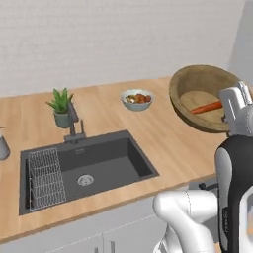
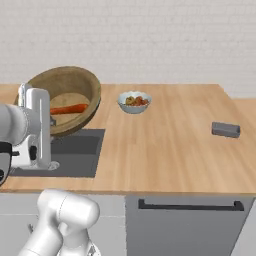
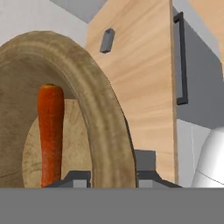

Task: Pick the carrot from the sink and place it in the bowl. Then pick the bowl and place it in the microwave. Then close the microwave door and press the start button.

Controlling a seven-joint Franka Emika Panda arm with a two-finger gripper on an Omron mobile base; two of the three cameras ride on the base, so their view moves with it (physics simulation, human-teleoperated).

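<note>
Light wooden countertop [image 2: 170, 145] under a pale tiled wall [image 2: 150, 40]. One gripper [image 3: 113, 177] clamped on the rim of one wide brown wooden bowl [image 1: 205, 96], lifted and tilted, one thin orange carrot [image 3: 50, 131] lying inside. Off to the side: one dark grey sink [image 1: 106, 163], one small grey-blue food bowl [image 2: 134, 102].

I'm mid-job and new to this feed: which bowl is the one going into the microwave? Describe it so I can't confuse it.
Start at the wooden counter and find the dark sink. To the sink's right, lifted and tilted, is the brown wooden bowl, its rim pinched in the jaws. Unlike the small grey-blue food bowl sitting flat behind it, it is wide, wooden and holds one orange carrot.
</note>
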